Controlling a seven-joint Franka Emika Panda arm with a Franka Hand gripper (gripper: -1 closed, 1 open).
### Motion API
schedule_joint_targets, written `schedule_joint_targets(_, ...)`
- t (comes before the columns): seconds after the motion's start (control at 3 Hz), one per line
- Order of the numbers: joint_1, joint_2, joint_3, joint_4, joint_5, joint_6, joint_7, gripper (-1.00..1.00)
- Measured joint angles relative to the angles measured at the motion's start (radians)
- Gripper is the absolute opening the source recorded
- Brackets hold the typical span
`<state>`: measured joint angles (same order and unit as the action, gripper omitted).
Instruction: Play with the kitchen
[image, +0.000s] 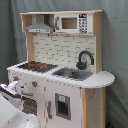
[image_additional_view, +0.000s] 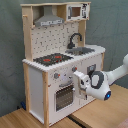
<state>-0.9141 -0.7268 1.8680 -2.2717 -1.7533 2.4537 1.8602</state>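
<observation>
The kitchen (image: 60, 50) is a tall toy of pale wood and white panels, standing in the middle of the first exterior view and at the second exterior view's left (image_additional_view: 50, 35). It has a black hob (image: 37, 65), a sink (image: 72, 73) with a black faucet (image: 85, 57), a grey hood (image: 40, 27) and a small microwave (image: 75, 22). My gripper (image_additional_view: 78, 82) hovers right at the front panel, beside the oven door (image_additional_view: 64, 96) and just below the knobs. In the first exterior view the gripper (image: 14, 90) sits low at the left.
The kitchen stands on a wooden table (image_additional_view: 20, 120) before a grey curtain (image_additional_view: 112, 25). My white arm (image_additional_view: 115, 75) reaches in from the second exterior view's right. A rounded counter end (image: 102, 79) sticks out beside the sink.
</observation>
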Motion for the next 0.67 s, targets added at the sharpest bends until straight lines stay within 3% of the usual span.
schedule_joint_targets(0.67,0.14,0.032,-0.104,-0.115,0.003,-0.007,-0.023,1.0)
